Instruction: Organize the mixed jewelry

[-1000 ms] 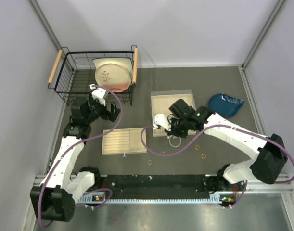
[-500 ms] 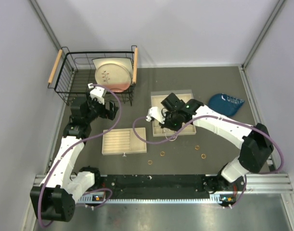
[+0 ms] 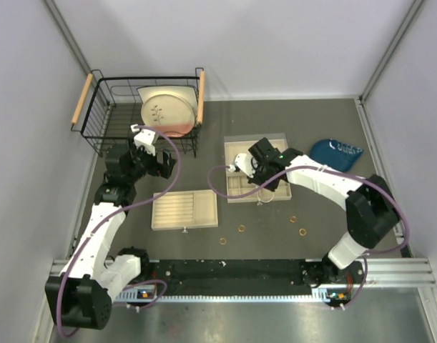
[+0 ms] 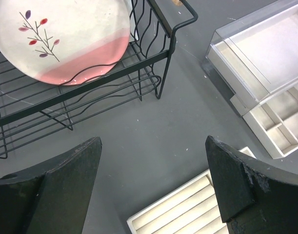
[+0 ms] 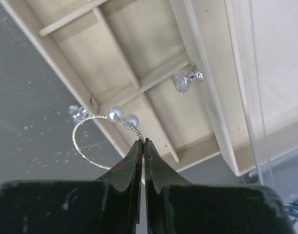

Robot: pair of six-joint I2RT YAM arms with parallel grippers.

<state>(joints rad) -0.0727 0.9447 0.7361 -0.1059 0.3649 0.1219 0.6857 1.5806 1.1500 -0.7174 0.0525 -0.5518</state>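
Observation:
My right gripper [image 5: 143, 142] is shut on a thin silver wire hoop [image 5: 85, 154] with pearl beads and holds it over the middle of the front edge of the beige drawer box's open compartment drawer [image 5: 114, 58]. In the top view the right gripper [image 3: 262, 187] is at the drawer's front edge and the hoop [image 3: 264, 199] hangs below it. Several tiny gold rings lie on the table in front of it: one [image 3: 241, 229], another [image 3: 222, 241], a third [image 3: 292, 219] and one more [image 3: 302, 231]. My left gripper [image 4: 153, 141] is open and empty above the table beside the ridged tray [image 4: 188, 209].
The beige drawer box [image 3: 257, 146] has a clear lid. A crystal knob is fixed to the front of the box's upper part. The ridged tray [image 3: 184, 209] has a tiny piece [image 3: 184, 230] at its front edge. A black wire basket [image 3: 111, 114] holds a plate [image 3: 168, 111]. A blue dish [image 3: 336, 153] sits at the right.
My right gripper has carried the silver hoop from the table in front of the box back and to the right, over the open drawer. The left arm has not moved.

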